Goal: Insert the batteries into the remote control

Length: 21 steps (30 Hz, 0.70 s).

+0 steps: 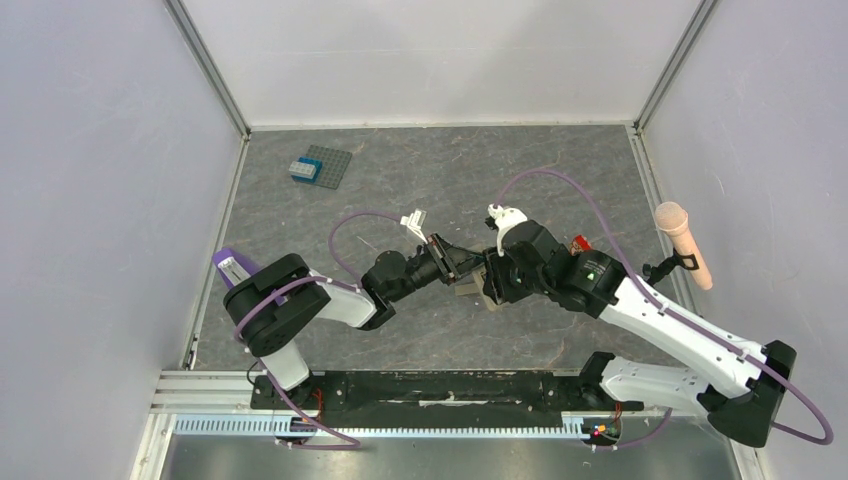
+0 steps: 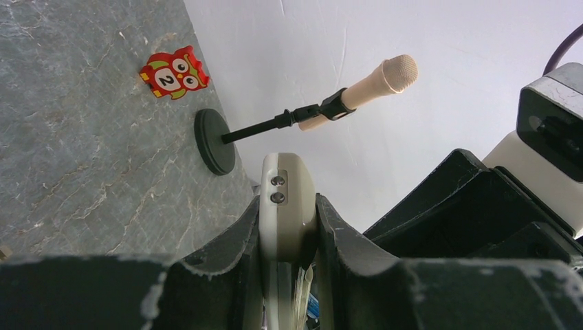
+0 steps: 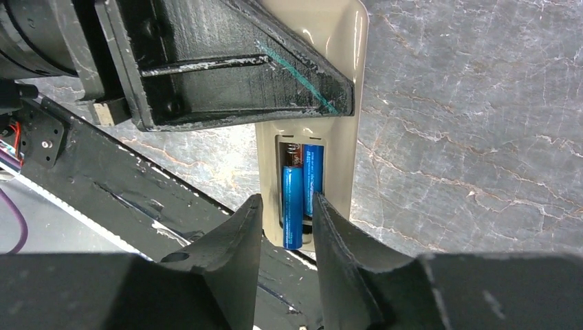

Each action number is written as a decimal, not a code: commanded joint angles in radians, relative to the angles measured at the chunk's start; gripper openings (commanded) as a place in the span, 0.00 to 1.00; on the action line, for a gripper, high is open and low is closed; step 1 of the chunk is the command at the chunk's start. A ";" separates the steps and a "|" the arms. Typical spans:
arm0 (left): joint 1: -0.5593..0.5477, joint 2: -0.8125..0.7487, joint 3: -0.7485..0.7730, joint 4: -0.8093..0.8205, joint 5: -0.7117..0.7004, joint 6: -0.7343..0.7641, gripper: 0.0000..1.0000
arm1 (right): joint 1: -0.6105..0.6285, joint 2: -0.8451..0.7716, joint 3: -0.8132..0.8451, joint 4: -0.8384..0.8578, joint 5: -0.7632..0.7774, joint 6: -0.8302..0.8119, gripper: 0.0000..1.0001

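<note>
Blue batteries (image 3: 293,205) — 2 — in remote control (image 3: 341,172)

Seen from above, the remote control (image 1: 468,287) is almost wholly covered by the left tool (image 1: 460,262) and the right tool (image 1: 490,278), and we cannot make out the batteries there. The red owl figure (image 1: 580,242) is partly hidden behind the right arm (image 1: 660,320). A purple item (image 1: 228,262) is half covered by the left arm (image 1: 300,305), and we cannot name it. A small white piece (image 1: 413,220) is too small to identify. In the left wrist view the remote's lower part disappears between the tool's fingers. In the right wrist view the left tool's finger (image 3: 240,69) hides the remote's far end, and the far ends of the 2 batteries (image 3: 292,199) are visible.
</note>
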 commanded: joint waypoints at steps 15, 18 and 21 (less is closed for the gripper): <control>-0.017 -0.116 -0.012 0.103 -0.117 -0.192 0.02 | 0.001 -0.265 0.041 0.176 0.088 0.137 0.73; -0.025 -0.171 0.012 -0.011 -0.147 -0.220 0.02 | 0.001 -0.324 -0.012 0.240 0.088 0.189 0.79; -0.033 -0.234 0.042 -0.135 -0.165 -0.239 0.02 | 0.001 -0.372 -0.047 0.286 0.111 0.260 0.83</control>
